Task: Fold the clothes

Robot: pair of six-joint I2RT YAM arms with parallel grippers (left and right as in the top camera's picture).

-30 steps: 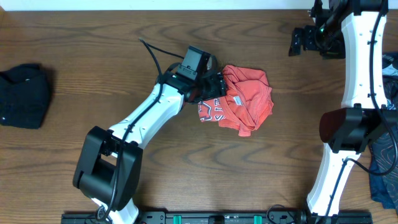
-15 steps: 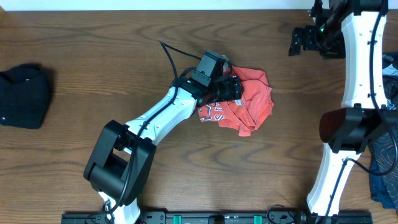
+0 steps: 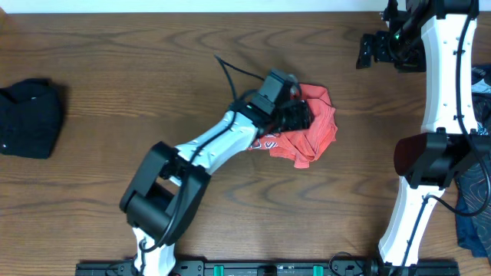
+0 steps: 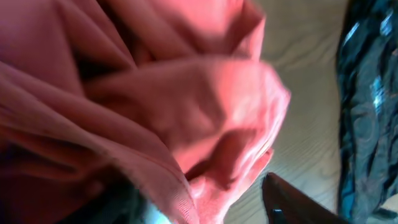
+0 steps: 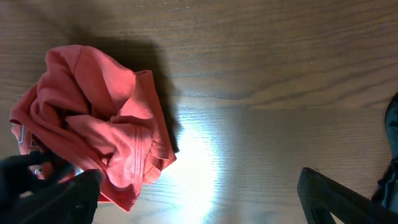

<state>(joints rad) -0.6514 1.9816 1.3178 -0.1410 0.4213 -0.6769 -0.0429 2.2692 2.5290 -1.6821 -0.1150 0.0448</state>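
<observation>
Seen from overhead, the coral-red T-shirt (image 3: 318,132) lies in a crumpled heap on the bench (image 3: 115,61), with none of it spread flat. My left claw (image 3: 296,115) is pushed into the shirt's upper left part. Its dark body hides the fingers, so I cannot tell from here whether I am gripping cloth or only pressing on it. My right claw (image 3: 368,50) hangs well apart from the shirt, off beyond its upper right. A black garment (image 3: 31,115) sits far to the shirt's left, and a swirl-printed navy garment (image 3: 476,195) lies far to its right.

My left wrist camera sees blurred red folds (image 4: 205,112), right up against the lens, with bare bench and a dark garment at the right. One dark finger (image 4: 292,199) shows just under the cloth and the other is hidden, so this view does not settle the grip either.

From my right wrist camera the shirt (image 5: 106,124) is bunched up off to one side. My right claw (image 5: 199,180) is spread wide and released, with only bare bench between its fingers.

I judge this to be the very start: the heap has to be opened out before any fold can be made. The next move calls for a firm pinch on a single edge, a hem or a sleeve, not a wad of layers. My right claw should then come to the shirt's far side so the two can draw it flat.
</observation>
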